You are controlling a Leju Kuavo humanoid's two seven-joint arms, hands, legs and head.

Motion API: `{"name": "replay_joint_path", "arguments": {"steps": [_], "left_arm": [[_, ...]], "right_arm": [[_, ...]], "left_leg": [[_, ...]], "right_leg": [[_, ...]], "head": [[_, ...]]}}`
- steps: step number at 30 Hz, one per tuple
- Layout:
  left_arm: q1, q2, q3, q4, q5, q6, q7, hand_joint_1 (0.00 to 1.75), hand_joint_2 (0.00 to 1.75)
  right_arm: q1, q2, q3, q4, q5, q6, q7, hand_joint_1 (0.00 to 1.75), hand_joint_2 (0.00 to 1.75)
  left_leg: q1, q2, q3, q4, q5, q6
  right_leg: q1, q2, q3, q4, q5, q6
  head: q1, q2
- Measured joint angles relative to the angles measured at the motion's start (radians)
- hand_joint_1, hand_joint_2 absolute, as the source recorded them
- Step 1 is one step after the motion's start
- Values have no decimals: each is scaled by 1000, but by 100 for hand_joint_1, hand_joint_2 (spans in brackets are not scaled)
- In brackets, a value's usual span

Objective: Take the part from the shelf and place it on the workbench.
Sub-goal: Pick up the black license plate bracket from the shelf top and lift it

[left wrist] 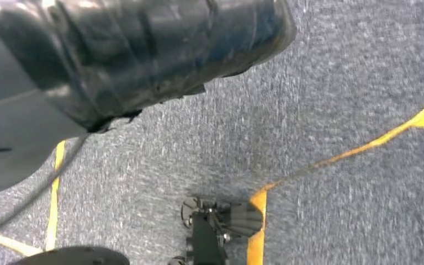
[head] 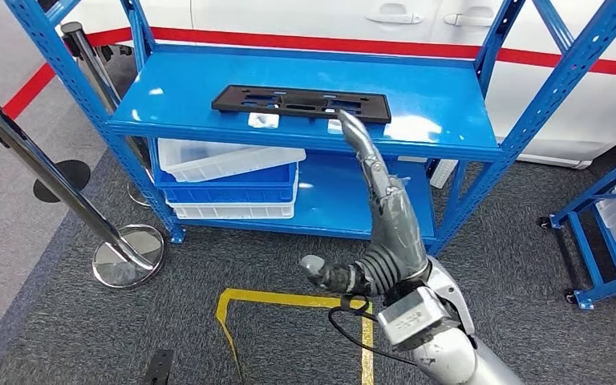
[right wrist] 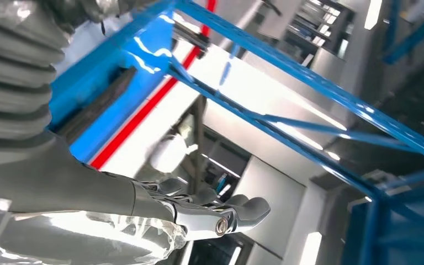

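A flat black part (head: 301,103) with several cut-outs lies on the upper level of the blue shelf (head: 168,100). My right hand (head: 381,224) is raised in front of the shelf, fingers stretched straight up and thumb out to the side, holding nothing. Its fingertips (head: 347,122) reach the shelf's front edge just below the part's right end. In the right wrist view the same hand (right wrist: 143,204) stretches out beside the blue shelf frame (right wrist: 309,83), and the part's dark edge (right wrist: 96,107) lies on the blue board.
White and blue bins (head: 228,176) are stacked on the lower shelf. Two chrome stanchions (head: 88,216) stand at the left. Another blue rack (head: 609,233) on wheels stands at the right. Yellow tape (head: 289,301) marks the grey carpet; a white car is behind the shelf.
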Motion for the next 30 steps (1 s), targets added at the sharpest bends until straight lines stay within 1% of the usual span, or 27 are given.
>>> {"name": "replay_joint_path", "arguments": {"steps": [1,2,3,4,5,6,8,9,10,11,12,13,14,15,16,17,18,19,20,21,23,24,25,26,27,29,30], "left_arm": [[1,0,-1,0,0,0,0,0,0],[2,-1,-2,0,0,0,0,0,0],[2,-1,-3,0,0,-1,1,0,0],[1,-1,-4,0,0,-1,1,0,0],[-1,-1,-5,0,0,-1,2,0,0],[-1,-1,-5,0,1,-1,3,0,0],[-2,0,-6,0,1,-1,5,0,0],[-1,0,-6,0,1,-1,6,0,0],[-1,1,-6,0,0,-1,8,0,0],[-1,1,-7,0,0,-1,9,0,0],[-1,1,-7,0,0,-1,10,0,0],[0,0,-7,0,-1,-1,11,0,0],[1,0,-7,0,-1,-1,12,0,0],[4,0,-7,0,-1,-1,13,0,0],[6,1,-7,0,0,-1,14,0,0],[8,2,-7,0,0,-1,15,0,0],[9,3,-7,0,0,-1,15,0,0],[9,4,-8,0,-1,-1,15,0,0],[8,5,-8,0,-1,-1,15,0,0],[7,5,-8,0,-1,-1,15,0,0],[8,5,-8,0,-1,-1,16,0,0],[9,5,-8,0,0,-1,16,0,0],[11,5,-8,0,-1,-1,16,0,0],[12,5,-8,0,-1,-1,17,0,0],[11,5,-8,0,-1,-1,17,0,0],[8,6,-10,0,-3,-1,18,0,0],[7,6,-12,0,-4,-1,18,0,0]], "right_arm": [[-5,2,2,15,5,-2,-1,0,175],[-12,5,5,31,10,-3,-2,0,175],[-20,7,7,46,12,-4,-3,0,175],[-28,11,8,61,14,-3,-5,0,175],[-33,14,10,74,14,-3,-7,0,175],[-37,18,11,86,14,-1,-9,0,175],[-44,24,15,107,14,3,-13,0,175],[-49,28,17,115,15,6,-15,0,175],[-55,33,19,124,15,8,-16,0,175],[-59,37,21,131,15,10,-17,0,175],[-63,41,23,139,15,11,-18,0,175],[-65,44,24,147,15,11,-18,0,175],[-66,47,26,155,15,11,-18,0,175],[-67,49,26,162,15,12,-18,0,175],[-67,50,27,168,15,12,-18,0,175],[-67,52,27,173,15,12,-18,0,175],[-68,54,27,177,15,12,-18,0,175],[-69,56,27,181,15,13,-18,0,175],[-71,58,27,185,15,13,-19,0,175],[-72,60,28,188,15,13,-19,0,175],[-73,61,28,194,15,13,-19,0,175],[-73,62,28,196,15,12,-19,0,175],[-74,62,28,198,14,12,-20,0,175],[-74,62,28,200,14,12,-20,0,175],[-75,62,28,202,14,12,-20,0,175],[-74,62,28,207,14,12,-20,0,175],[-73,62,28,211,14,12,-19,0,175]], "left_leg": [[0,-1,3,2,-4,-1],[1,-2,6,6,-9,-4],[2,-3,9,10,-16,-7],[0,-3,10,17,-22,-12],[-1,-4,9,22,-26,-18],[-2,-4,6,25,-29,-23],[-1,-4,3,25,-32,-32],[0,-4,2,31,-37,-37],[2,-4,-7,53,-49,-42],[3,-4,-27,93,-67,-47],[4,-4,-58,154,-91,-52],[5,-3,-98,223,-114,-55],[6,-3,-135,280,-128,-57],[6,-3,-159,311,-125,-57],[6,-3,-163,300,-102,-55],[6,-3,-149,253,-63,-52],[6,-4,-120,181,-20,-48],[4,-4,-90,113,10,-44],[2,-5,-67,64,25,-40],[-1,-6,-55,37,28,-37],[-3,-8,-50,28,21,-31],[-1,-7,-46,22,20,-26],[1,-6,-39,16,20,-22],[4,-6,-31,9,20,-18],[6,-5,-24,4,19,-13],[5,-5,-17,3,13,-7],[4,-5,-13,3,9,-5]], "right_leg": [[-2,0,1,-18,26,1],[-5,-1,21,-71,68,2],[-7,-3,47,-133,102,2],[-6,-4,74,-192,124,1],[-5,-4,92,-231,133,-2],[-3,-3,99,-245,128,-7],[-1,0,102,-252,125,-19],[-1,1,105,-255,125,-25],[-3,0,109,-258,124,-31],[-4,-1,114,-260,122,-37],[-3,-2,118,-261,120,-41],[-2,-3,121,-261,117,-45],[-1,-3,123,-261,114,-47],[0,-1,127,-261,112,-48],[1,1,132,-261,108,-48],[1,3,138,-261,104,-47],[1,5,145,-261,99,-45],[2,6,151,-261,94,-41],[4,7,154,-261,90,-37],[4,8,155,-262,87,-33],[4,8,158,-268,85,-24],[5,7,160,-269,82,-19],[5,6,159,-261,75,-15],[5,4,150,-236,60,-11],[5,3,126,-187,38,-8],[5,2,53,-60,-3,-6],[5,2,22,-19,-4,-6]], "head": [[0,0],[0,0],[0,0],[1,0],[0,0],[-1,0],[-3,0],[-3,0],[-5,0],[-6,0],[-7,0],[-7,0],[-7,0],[-7,0],[-7,0],[-7,0],[-7,0],[-7,0],[-7,0],[-7,0],[-6,0],[-6,0],[-6,0],[-5,0],[-4,0],[-4,0],[-3,0]]}}
